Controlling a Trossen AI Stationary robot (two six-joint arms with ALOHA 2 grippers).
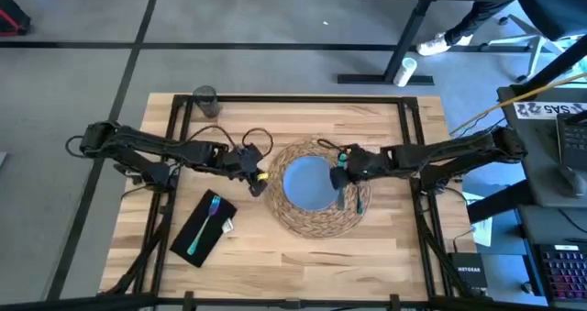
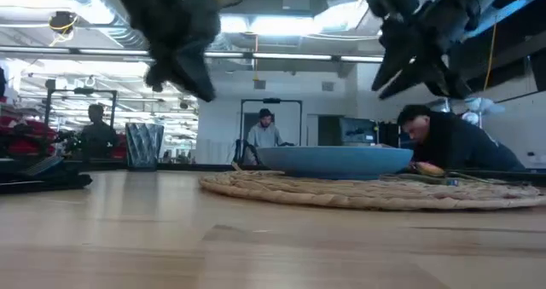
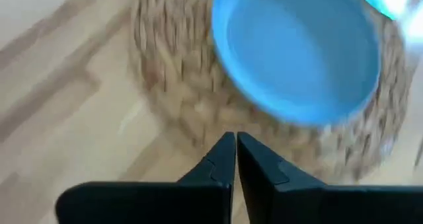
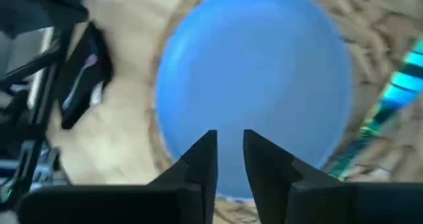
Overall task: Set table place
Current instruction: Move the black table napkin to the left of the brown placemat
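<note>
My left hand (image 1: 260, 176) hung clenched and empty just beside the placemat (image 1: 316, 221). My right hand (image 1: 337, 176) hovered over the blue plate (image 1: 307, 183), its fingers slightly parted, grasping nothing.

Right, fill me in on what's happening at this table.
Two robot arms are setting a place. The blue plate sits on the straw mat, with cutlery on the mat at the plate's right. Both tools hang above it, left tool shut and empty, right tool slightly open. The fork lies on the napkin; the glass stands at the far edge.

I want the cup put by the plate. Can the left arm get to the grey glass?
Probably yes. The grey glass stands alone at the table's far left corner, nothing around it, and the left claw looks empty, beside the placemat.
</note>
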